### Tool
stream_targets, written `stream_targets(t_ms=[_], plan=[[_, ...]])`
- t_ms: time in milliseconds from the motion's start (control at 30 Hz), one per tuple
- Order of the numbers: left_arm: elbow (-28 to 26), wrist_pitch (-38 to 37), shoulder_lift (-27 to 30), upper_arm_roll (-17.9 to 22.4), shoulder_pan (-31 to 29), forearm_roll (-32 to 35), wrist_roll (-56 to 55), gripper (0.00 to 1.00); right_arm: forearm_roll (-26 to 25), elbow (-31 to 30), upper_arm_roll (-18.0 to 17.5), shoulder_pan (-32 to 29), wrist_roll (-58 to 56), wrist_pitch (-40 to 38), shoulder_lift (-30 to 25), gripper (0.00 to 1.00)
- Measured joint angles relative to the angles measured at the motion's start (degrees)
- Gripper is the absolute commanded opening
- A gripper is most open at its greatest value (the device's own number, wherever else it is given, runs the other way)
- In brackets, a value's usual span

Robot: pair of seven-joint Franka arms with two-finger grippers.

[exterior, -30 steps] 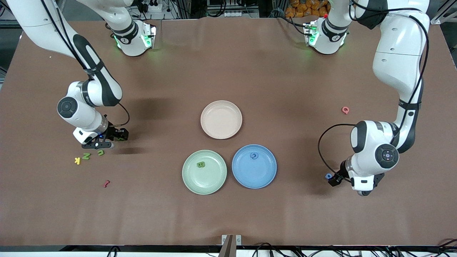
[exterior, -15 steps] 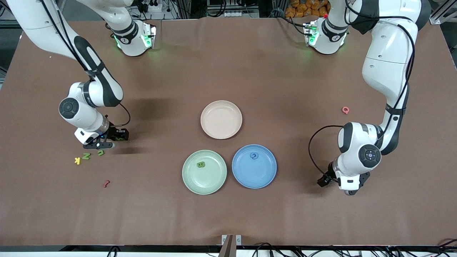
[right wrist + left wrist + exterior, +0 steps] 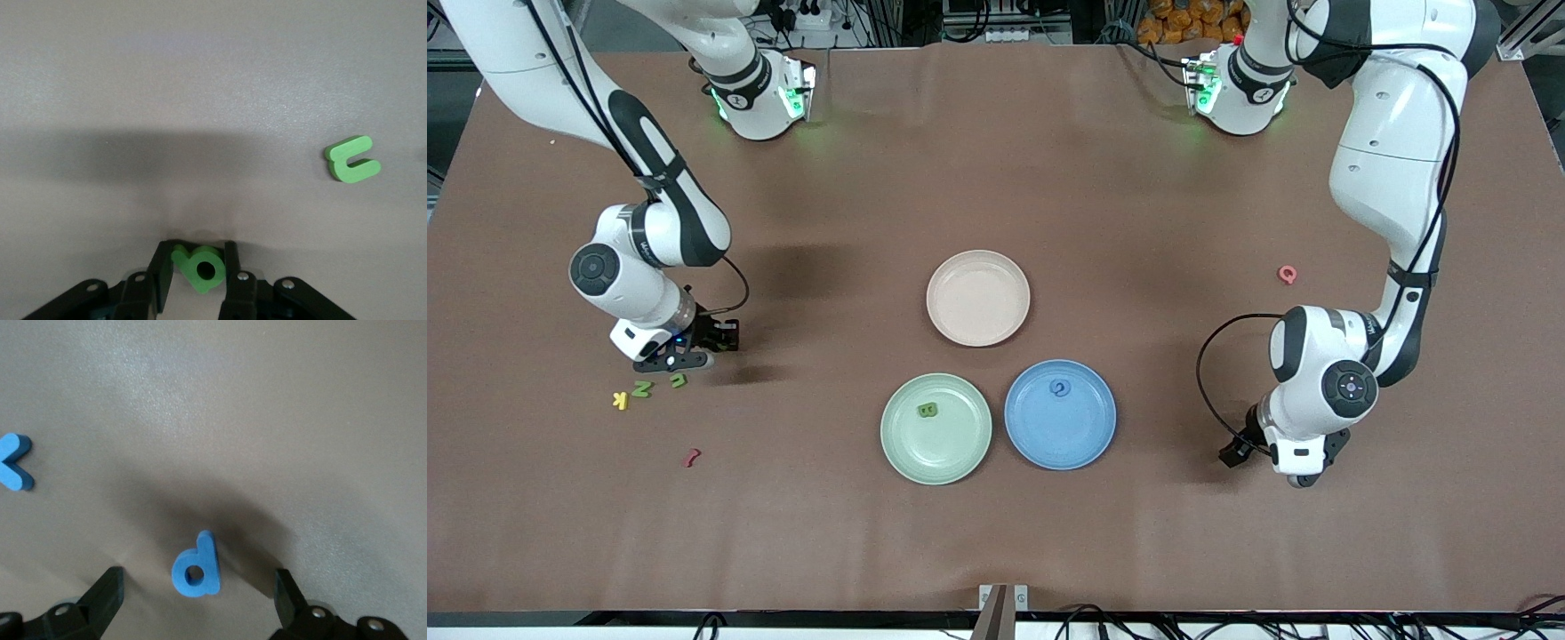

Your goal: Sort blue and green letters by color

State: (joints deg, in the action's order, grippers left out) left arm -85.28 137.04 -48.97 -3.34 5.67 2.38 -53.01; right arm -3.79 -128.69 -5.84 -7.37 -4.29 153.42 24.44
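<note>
Sorting in progress. Right gripper [image 3: 198, 267], near the right arm's end of the surface [image 3: 996, 160]: fingers clamped on a green P [image 3: 200, 267], edges pinched for carrying to the green plate [image 3: 898, 453], where a green B [image 3: 927, 410] lies. Green U [image 3: 353, 160] and green N [image 3: 641, 388] lie near the gripper. Left gripper [image 3: 197, 600], near the left arm's end: fingers apart, straddling a blue D [image 3: 197, 565] for a pinch. Blue X [image 3: 15, 462] lies nearby. Blue plate [image 3: 1032, 444] holds a blue G [image 3: 1059, 388].

Even overhead light — soft shadows, wrist views slightly blurred.
</note>
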Motion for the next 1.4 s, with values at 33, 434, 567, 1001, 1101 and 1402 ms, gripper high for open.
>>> stream_targets(t_ms=[33, 434, 567, 1001, 1101, 1402], plan=[[0.00, 0.00, 0.00, 0.02, -0.04, 0.00, 0.17, 0.83, 0.00, 0.00, 0.00, -0.01, -0.10, 0.01, 0.00, 0.07], [0.84, 0.01, 0.10, 0.07, -0.28, 0.00, 0.79, 0.08, 0.03, 1.42, -0.46, -0.01, 0.09, -1.58, -0.07, 0.05], [0.94, 0.01, 0.16, 0.09, -0.29, 0.00, 1.11, 0.00, 0.04, 4.79, -2.21, 0.03, 3.90, -6.88, -0.31, 0.05], [1.12, -1.09, 1.03, -0.05, 0.76, 0.00, 1.88, 0.00, 0.09, 19.82, -8.16, 7.97, 29.14, -18.03, 0.53, 0.04], [1.27, -3.24, 1.74, -0.11, 1.94, 0.00, 1.32, 0.00, 0.14, 23.17, -8.21, 10.89, 35.24, -18.57, 2.32, 0.04], [1.40, -10.03, 5.94, -0.35, 7.91, 0.00, -5.24, 0.00, 0.18, 38.07, -8.17, 18.62, 51.46, -20.18, 12.12, 0.04]])
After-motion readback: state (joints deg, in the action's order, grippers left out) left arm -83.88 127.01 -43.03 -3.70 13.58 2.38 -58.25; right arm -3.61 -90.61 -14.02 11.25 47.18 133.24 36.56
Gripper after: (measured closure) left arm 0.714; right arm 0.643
